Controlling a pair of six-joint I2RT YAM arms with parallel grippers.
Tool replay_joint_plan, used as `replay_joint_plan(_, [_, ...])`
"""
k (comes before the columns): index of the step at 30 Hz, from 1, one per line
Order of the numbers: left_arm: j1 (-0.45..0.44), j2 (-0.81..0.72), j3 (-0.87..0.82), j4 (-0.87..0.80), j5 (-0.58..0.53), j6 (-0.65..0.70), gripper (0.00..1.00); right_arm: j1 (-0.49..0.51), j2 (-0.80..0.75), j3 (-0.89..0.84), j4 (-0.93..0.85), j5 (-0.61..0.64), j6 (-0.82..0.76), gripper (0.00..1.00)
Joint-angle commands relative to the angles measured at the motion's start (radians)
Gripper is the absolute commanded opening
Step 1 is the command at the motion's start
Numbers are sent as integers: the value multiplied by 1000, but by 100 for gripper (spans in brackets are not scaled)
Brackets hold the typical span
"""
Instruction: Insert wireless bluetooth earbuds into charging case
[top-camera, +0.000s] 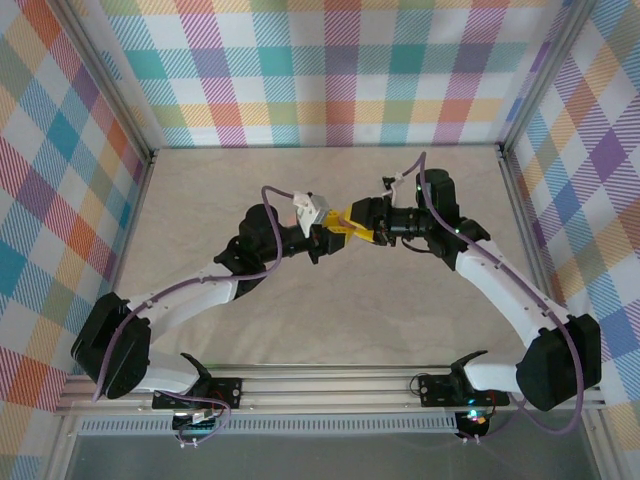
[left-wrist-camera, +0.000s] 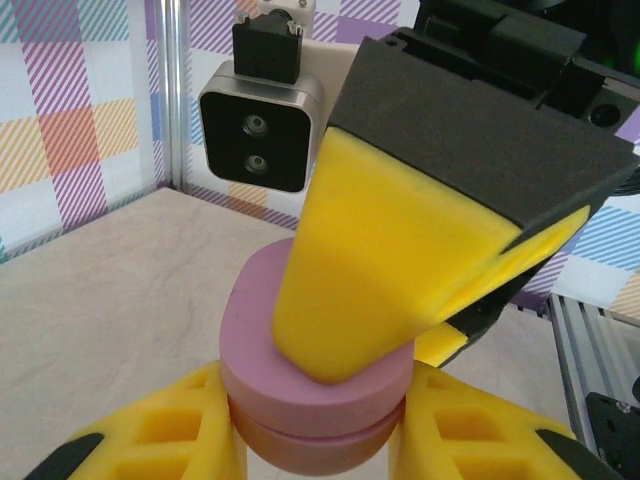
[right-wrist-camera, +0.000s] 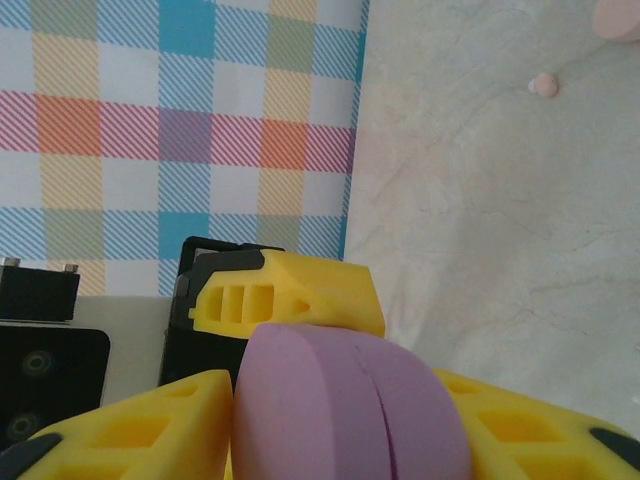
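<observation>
A mauve oval charging case (left-wrist-camera: 262, 325), its lid closed on a thin seam, hangs in mid-air over the table's middle. My left gripper (left-wrist-camera: 320, 425) is shut on its curved sides. My right gripper (right-wrist-camera: 350, 425) clamps the same charging case (right-wrist-camera: 345, 405) across its flat faces; one of its yellow fingers (left-wrist-camera: 370, 260) lies on the lid. From above, the left gripper (top-camera: 322, 238) and the right gripper (top-camera: 352, 228) meet tip to tip and hide the case. One tiny pale pink earbud (right-wrist-camera: 543, 84) lies on the table far from both grippers.
Part of another pink piece (right-wrist-camera: 615, 14) shows at the frame's top corner beside the earbud. Checked walls (top-camera: 330, 70) and metal posts enclose the marbled table (top-camera: 200, 200). The right arm's camera (left-wrist-camera: 262, 125) hangs close above the case.
</observation>
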Motion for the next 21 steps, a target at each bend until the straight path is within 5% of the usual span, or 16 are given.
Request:
replay_joint_plan(1, [-5,15,41,57,-1,-16,8,4,-16,-7,68,-56,33,45])
replay_joint_plan(7, [-4,6,25,55,4,-15,10,4,26,-4,146,-87,92,34])
replay_joint_plan(10, [-5,-5,16,40,5,-6,21,4,52,12,164,-95,106,32])
replay_joint_plan(17, [-4,-71,16,-100,-45,59,64,-6,99,48,159,-75,104,31])
replay_joint_plan(20, [-3,-106,30,-211,-114,92,100,-37,131,68,140,-65,91,31])
replay_joint_plan(21, [-3,-115,39,-254,-133,105,100,-53,146,80,129,-67,82,31])
